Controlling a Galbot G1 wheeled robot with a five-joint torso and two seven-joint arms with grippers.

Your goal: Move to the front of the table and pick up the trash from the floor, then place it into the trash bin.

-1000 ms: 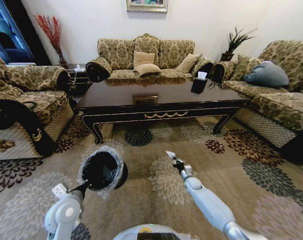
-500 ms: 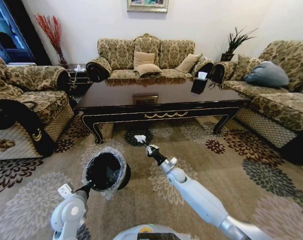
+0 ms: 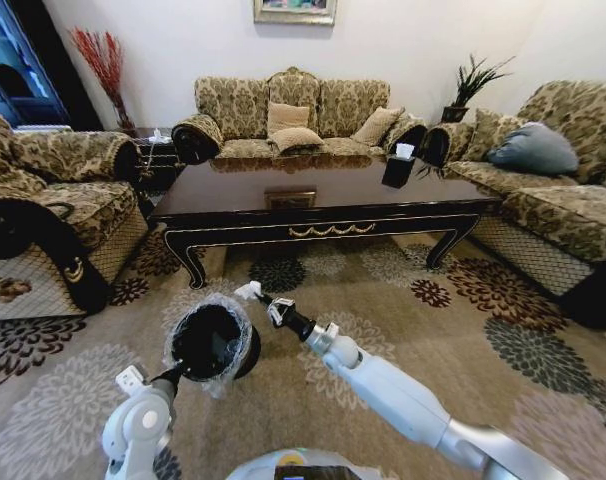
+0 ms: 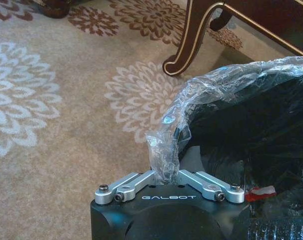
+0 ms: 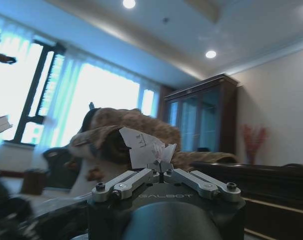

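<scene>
— Where is the trash right now?

— A white piece of paper (image 3: 249,290) sticks out from the tip of the right gripper (image 3: 263,299), whose jaws are pinched narrow on its lower edge. In the right wrist view the paper (image 5: 144,147) stands up crumpled just above the closed fingers (image 5: 122,182). It hangs just beside the far rim of the trash bin (image 3: 213,341), above the carpet (image 3: 403,330), not yet over the opening.

— And the bin itself?

— The left gripper (image 3: 175,376) holds it. In the left wrist view the jaws are drawn together on a twisted fold of the clear plastic liner (image 4: 164,159) at the bin's (image 4: 251,135) rim. Something red (image 4: 260,191) lies inside the liner; what it is cannot be made out.

— Where is all this relative to the table?

— The table (image 3: 313,205) stands beyond both arms, its gold-trimmed front rail facing the robot. The bin is on the robot's left side, near the table's left front leg (image 4: 191,37).
</scene>
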